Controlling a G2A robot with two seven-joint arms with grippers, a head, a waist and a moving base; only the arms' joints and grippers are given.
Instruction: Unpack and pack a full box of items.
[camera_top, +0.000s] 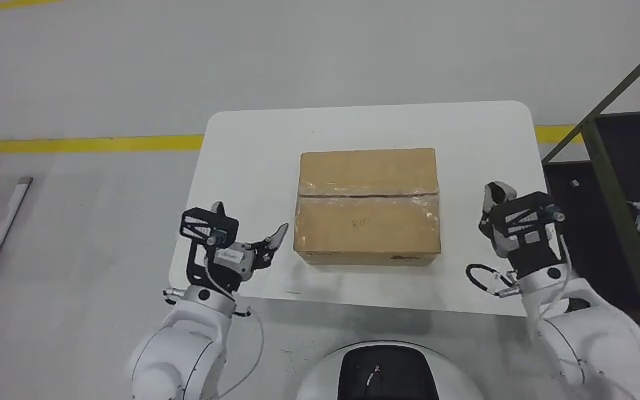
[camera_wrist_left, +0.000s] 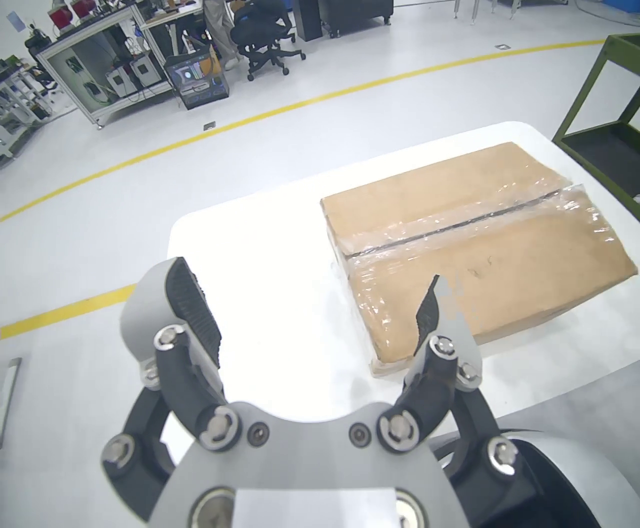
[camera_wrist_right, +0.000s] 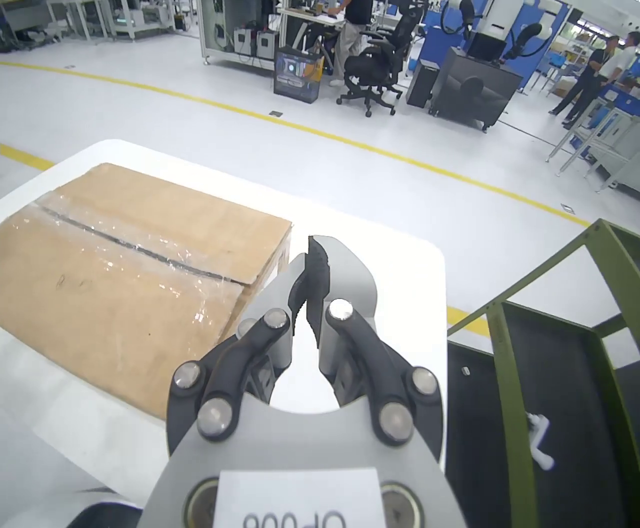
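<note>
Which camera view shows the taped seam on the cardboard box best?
The top view: it looks straight down, so the taped seam runs full length across the box. Both wrist views show it at a slant, from opposite ends.

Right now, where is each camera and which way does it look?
Top view: above the arms, looking down at the brown cardboard box sealed with clear tape on the white rounded table; both arms show.
Left wrist view: on that wrist, facing the box past the open left end effector.
Right wrist view: on that wrist, facing the box past the shut right end effector.
Shared: both wrist views show the box's taped seam.
</note>
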